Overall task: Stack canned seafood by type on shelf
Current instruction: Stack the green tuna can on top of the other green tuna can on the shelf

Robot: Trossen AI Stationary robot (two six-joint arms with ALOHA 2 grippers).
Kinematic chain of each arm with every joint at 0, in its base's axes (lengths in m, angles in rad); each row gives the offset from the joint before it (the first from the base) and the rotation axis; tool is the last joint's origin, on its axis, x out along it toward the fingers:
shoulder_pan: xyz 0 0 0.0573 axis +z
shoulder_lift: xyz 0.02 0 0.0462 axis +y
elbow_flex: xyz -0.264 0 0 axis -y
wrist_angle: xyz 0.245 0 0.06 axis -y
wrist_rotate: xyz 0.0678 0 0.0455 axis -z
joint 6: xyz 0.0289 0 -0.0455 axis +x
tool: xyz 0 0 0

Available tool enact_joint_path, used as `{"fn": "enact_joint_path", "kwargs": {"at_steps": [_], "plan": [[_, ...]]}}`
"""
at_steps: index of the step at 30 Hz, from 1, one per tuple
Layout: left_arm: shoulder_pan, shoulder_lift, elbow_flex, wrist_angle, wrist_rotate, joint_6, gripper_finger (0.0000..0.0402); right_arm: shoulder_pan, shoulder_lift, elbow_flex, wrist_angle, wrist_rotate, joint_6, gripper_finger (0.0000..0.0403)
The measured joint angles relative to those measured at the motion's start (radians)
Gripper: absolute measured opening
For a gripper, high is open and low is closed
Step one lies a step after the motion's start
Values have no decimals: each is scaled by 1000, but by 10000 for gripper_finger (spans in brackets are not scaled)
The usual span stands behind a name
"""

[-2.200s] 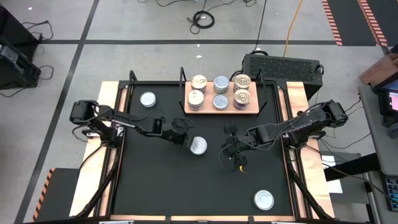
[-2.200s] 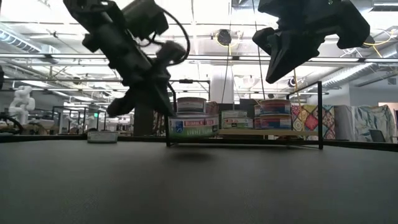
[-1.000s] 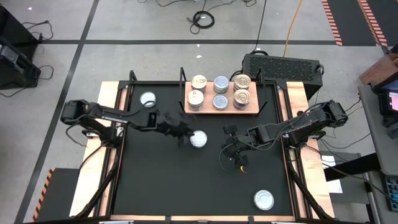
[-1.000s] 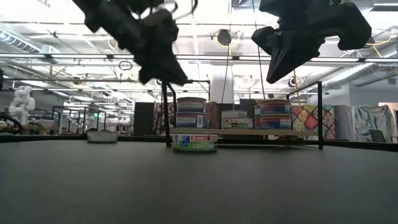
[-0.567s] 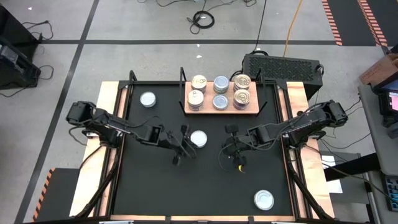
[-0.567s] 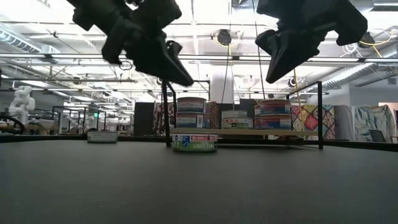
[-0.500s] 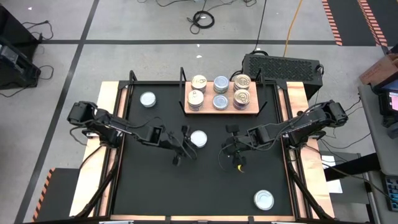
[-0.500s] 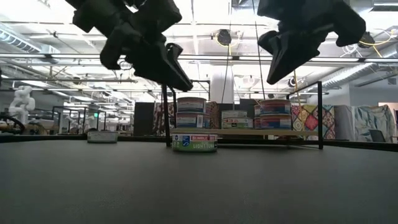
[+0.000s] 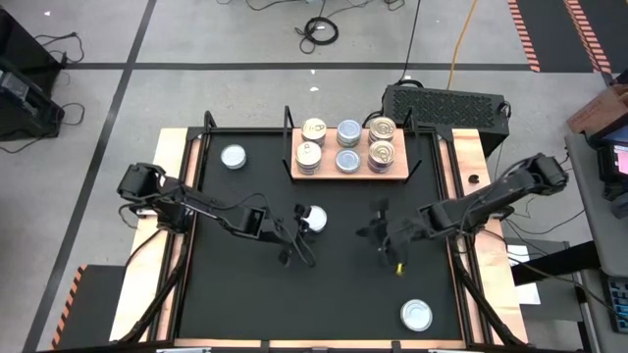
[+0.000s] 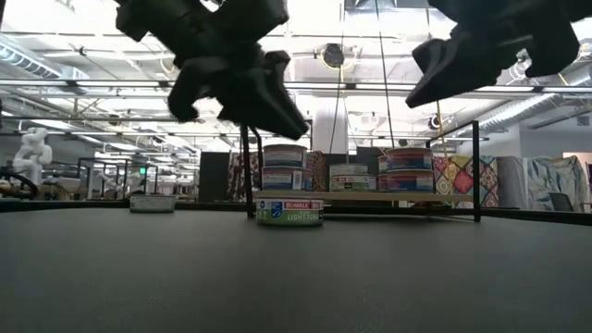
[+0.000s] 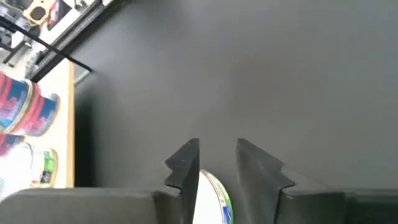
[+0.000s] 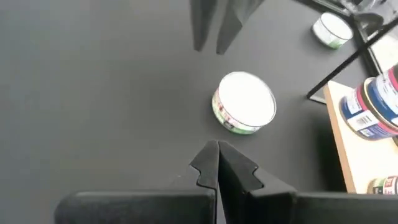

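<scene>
- Both arms have shifted: left claw (image 9: 297, 238), which set its tin down on the mat and let go, has now slid back to hover just near-side of it, and the right arm has swung out toward the right, away from the middle
- Far left, one loose tin (image 9: 234, 157) sits alone at the back corner of the tabletop (image 9: 235, 304), well apart from everything
- Left claw is released, fingers (image 11: 185, 167) parted with a gap showing between them in its wrist view; nothing gripped
- White-topped tin (image 9: 313, 219) stands flat on the mat just beyond that claw, toward the shelf (image 9: 397, 173); it is round, so no long axis to line up
- My read: the left arm is clearly nearer, and the tin lies between claw and shelf, so a re-grasp and a short carry back looks like the call
- Shelf at the back edge holds six spots of tins in two rows, some stacked; how many in each stack is hard to judge from overhead
- Right claw (image 9: 389, 235) is clenched shut and empty, hanging over bare mat right of centre
- Far right, another loose tin (image 9: 416, 315) waits near the front edge
- Left wrist view cuts the white tin to a sliver behind the fingers
</scene>
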Motion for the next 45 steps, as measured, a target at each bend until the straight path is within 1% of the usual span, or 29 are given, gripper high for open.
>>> {"fn": "enact_joint_path", "kwargs": {"at_steps": [2, 4, 8, 11, 14, 17, 24, 29, 36, 41, 45], "plan": [[-1, 14, 34, -27, -20, -33, 125, -13, -41, -49, 35, -17, 2, 0], [0, 24, 58, -75, -38, -73, 150, -29, -65, -78, 35, -18, 15, 0], [-7, 60, 113, -85, -49, -72, 195, -51, -90, -109, 36, -18, 22, 0], [-28, 80, 147, -80, -57, -35, 212, -55, -91, -114, 32, -23, 22, 0], [-46, 89, 148, -86, -118, 0, 214, -57, -91, -114, 35, -50, 16, 0], [-54, 100, 148, -132, -166, -5, 215, -57, -91, -114, 35, -69, 16, 0], [-61, 127, 148, -205, -191, -71, 215, -57, -91, -114, 29, -69, 23, 0], [-61, 164, 148, -247, -226, -79, 215, -57, -91, -114, 22, -70, 49, 0], [-42, 217, 147, -250, -259, -79, 215, -56, -91, -114, 14, -69, 56, 0], [-37, 221, 147, -247, -263, -79, 215, -56, -91, -114, 12, -69, 57, 0], [-36, 221, 147, -248, -295, -80, 215, -56, -91, -114, 11, -69, 57, 0]]}}
